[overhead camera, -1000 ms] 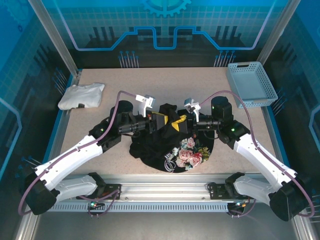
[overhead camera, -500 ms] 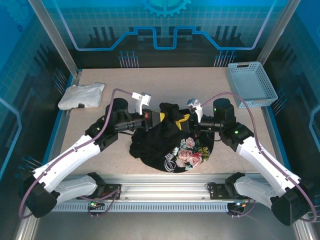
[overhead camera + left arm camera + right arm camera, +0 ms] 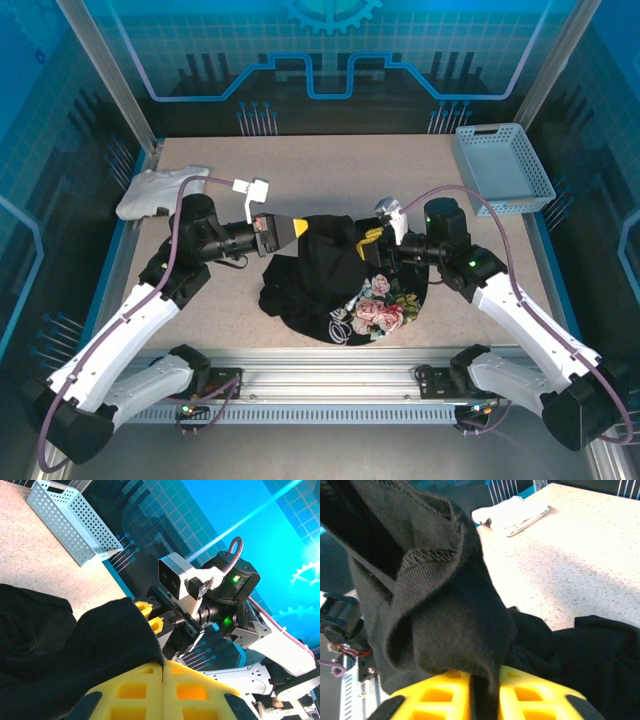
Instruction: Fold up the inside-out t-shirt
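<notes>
The large black soft cloth inside-out t-shirt [image 3: 320, 275] lay bunched in a rounded heap at the middle of the speckled beige table [image 3: 330, 165], toward its near edge. Its pink-and-white floral print [image 3: 380, 312] faced up on the near right part of the heap. The far edge of the cloth was lifted off the surface into a ridge that ran left to right, and each end of that ridge sat in a gripper.

The left gripper [image 3: 300, 228] was at the far left end of the ridge. Its yellow pads were pressed flat together, with the shirt's edge pinched in the seam between them. The right gripper [image 3: 372, 238] was at the far right end, its pads narrowly parted with the cloth loose between them (they were opening, not gripping).

The two grippers faced each other along the ridge, so the held edge's long axis ran left to right. The bulk of the shirt hung and lay to the near side of both. The printed part was closer to the right gripper. Any spreading would probably depend on drawing the two ends apart along that line.

A small white folded garment [image 3: 160, 190] rested at the far left corner, well apart from the shirt. A pale blue perforated basket [image 3: 468, 160] stood at the far right.
</notes>
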Robot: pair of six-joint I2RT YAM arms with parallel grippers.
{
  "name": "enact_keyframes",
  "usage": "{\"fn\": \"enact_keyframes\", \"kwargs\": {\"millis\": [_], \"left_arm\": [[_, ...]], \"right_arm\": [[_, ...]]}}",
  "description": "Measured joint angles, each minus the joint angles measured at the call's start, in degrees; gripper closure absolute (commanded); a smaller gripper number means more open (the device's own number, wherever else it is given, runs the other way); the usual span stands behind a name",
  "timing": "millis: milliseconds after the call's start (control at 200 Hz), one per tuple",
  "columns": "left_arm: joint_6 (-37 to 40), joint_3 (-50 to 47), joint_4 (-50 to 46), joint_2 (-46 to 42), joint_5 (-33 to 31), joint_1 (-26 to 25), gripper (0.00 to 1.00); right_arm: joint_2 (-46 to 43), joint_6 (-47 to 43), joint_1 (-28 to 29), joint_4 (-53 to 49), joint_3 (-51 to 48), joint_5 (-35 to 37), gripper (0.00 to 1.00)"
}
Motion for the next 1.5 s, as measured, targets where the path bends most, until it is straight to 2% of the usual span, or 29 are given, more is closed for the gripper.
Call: {"fn": "enact_keyframes", "kwargs": {"millis": [115,295,410,610,770,1065,1326,1421,1501], "left_arm": [[-0.13,-0.07,0.04,0.46,0.02,0.02,1.0],[-0.9,-0.55,0.22,2.05,-0.02,0.02,1.0],[-1.03,-0.66,0.26,2.38,-0.04,0.02,1.0],[-1.05,-0.7,0.42,2.75,-0.07,0.02,1.0],[-1.03,-0.7,0.44,2.91,-0.07,0.02,1.0],[-1.03,-0.72,0.44,2.91,-0.07,0.02,1.0],[-1.01,-0.72,0.44,2.91,-0.04,0.02,1.0],[-1.01,-0.72,0.44,2.91,-0.04,0.02,1.0],[-1.01,-0.72,0.46,2.91,-0.04,0.02,1.0]], "right_arm": [[0.11,1.05,0.26,-2.54,0.87,3.85,0.61],[0.9,4.26,1.46,-13.11,8.26,17.73,0.6],[0.07,5.05,4.66,-16.63,9.86,21.79,0.6],[-2.58,6.01,10.23,-17.25,9.81,20.7,0.62],[-0.02,6.47,12.55,-15.52,9.88,19.39,0.65],[4.52,6.82,13.35,-14.19,11.19,19.76,0.69],[6.19,8.13,13.57,-13.7,12.98,23.52,0.72],[7.19,8.61,14.14,-13.7,13.55,24.65,0.77],[8.13,8.96,14.71,-13.73,14.08,25.38,0.89]]}}
